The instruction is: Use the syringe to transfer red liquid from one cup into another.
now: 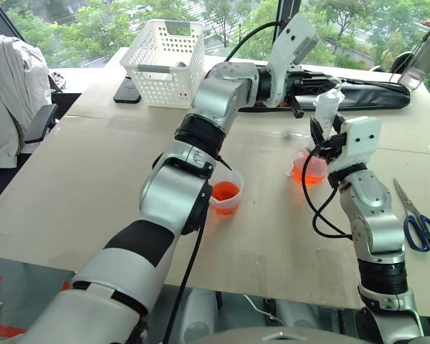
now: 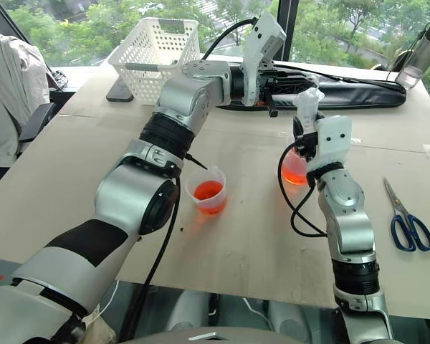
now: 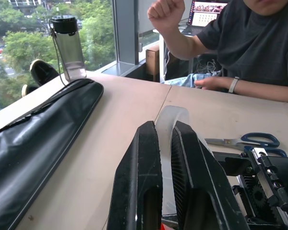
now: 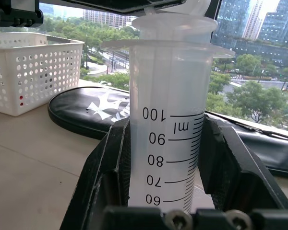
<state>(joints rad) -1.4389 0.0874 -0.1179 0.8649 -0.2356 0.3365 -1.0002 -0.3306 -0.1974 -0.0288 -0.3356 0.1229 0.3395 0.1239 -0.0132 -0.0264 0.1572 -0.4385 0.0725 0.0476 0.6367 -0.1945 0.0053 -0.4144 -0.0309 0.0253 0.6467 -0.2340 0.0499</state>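
Note:
The syringe (image 4: 168,96) stands upright, its clear barrel printed with graduations, and my right gripper (image 1: 322,140) is shut on that barrel. It is held over a clear cup (image 1: 309,170) with red liquid (image 1: 309,174) in it; the nozzle is hidden behind the gripper. My left gripper (image 3: 165,125) reaches across from the left, level, and is shut on the whitish plunger top (image 1: 328,99). A second clear cup (image 1: 226,195), also holding red liquid, stands nearer and to the left, beside my left forearm. I cannot tell which cup has the handle.
A white basket (image 1: 165,61) and a dark phone (image 1: 127,91) sit at the back left. A long black bag (image 1: 365,93) lies along the far edge, with a bottle (image 1: 423,61) at its right end. Blue scissors (image 1: 419,226) lie at the right. A person (image 3: 249,43) sits at the table's right side.

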